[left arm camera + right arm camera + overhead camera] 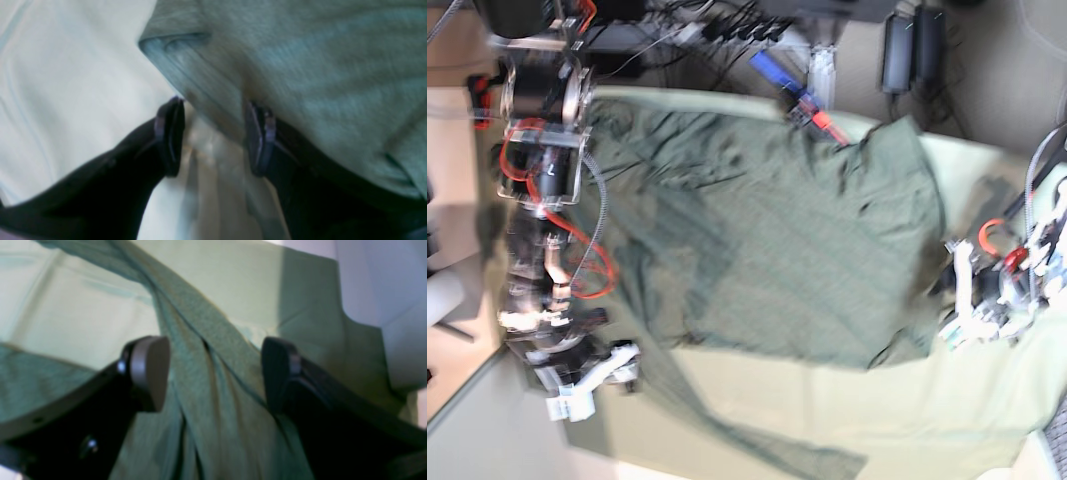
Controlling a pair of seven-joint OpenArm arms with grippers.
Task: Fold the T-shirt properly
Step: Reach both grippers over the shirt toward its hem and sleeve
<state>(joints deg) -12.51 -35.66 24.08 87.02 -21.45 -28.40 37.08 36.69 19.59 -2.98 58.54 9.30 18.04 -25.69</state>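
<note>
Right wrist view: spread right jaws (215, 373) straddle the wrinkly dark olive-green knit T-shirt (213, 413); spread left jaws (213, 140) might pinch the pale mint bench cloth (66, 100) too.

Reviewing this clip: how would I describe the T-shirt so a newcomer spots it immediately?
Find the table cloth, pale mint, covering the table in the base view. The T-shirt lies spread across its middle between the two arms. It is darker, olive green and wrinkled.
</note>
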